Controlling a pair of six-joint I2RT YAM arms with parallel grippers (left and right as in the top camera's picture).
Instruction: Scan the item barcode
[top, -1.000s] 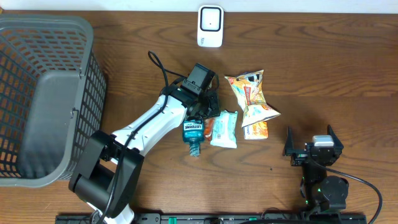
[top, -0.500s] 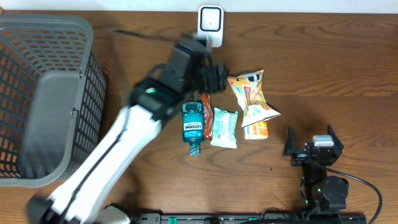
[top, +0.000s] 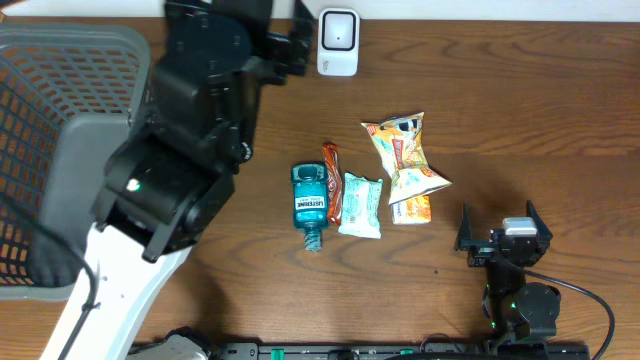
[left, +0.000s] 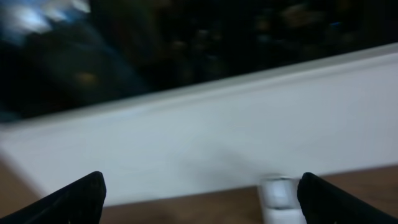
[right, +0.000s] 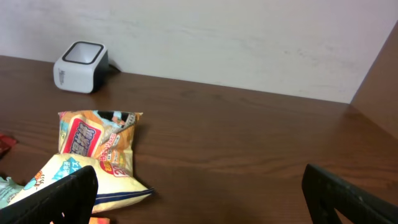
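- The grey mesh basket (top: 40, 150) stood at the left end of the counter (top: 520, 120). What could be seen of its inside was only its own mesh walls and solid grey floor.
- The left arm (top: 190, 150) stood high, close under the overhead camera, and covered the basket's right side.
- The mouthwash bottle (top: 309, 207), teal with its label up, lay on its side on the counter near the middle, cap toward the near edge. No hand touched it.
- An orange bar (top: 331, 185) lay just beside the bottle on its right, between it and a pale green packet (top: 360, 205).
- Yellow-orange snack bags (top: 402, 155) lay right of the packet.
- The white scanner (top: 338, 42) sat at the far edge of the counter by the wall, well apart from the bottle.
- The left hand (left: 199, 199) was spread wide with nothing between its fingers. Its blurred view faced the wall, with the scanner low in the picture.
- The right hand (right: 205, 199) rested low at the near right of the counter, fingers wide apart and gripping nothing.
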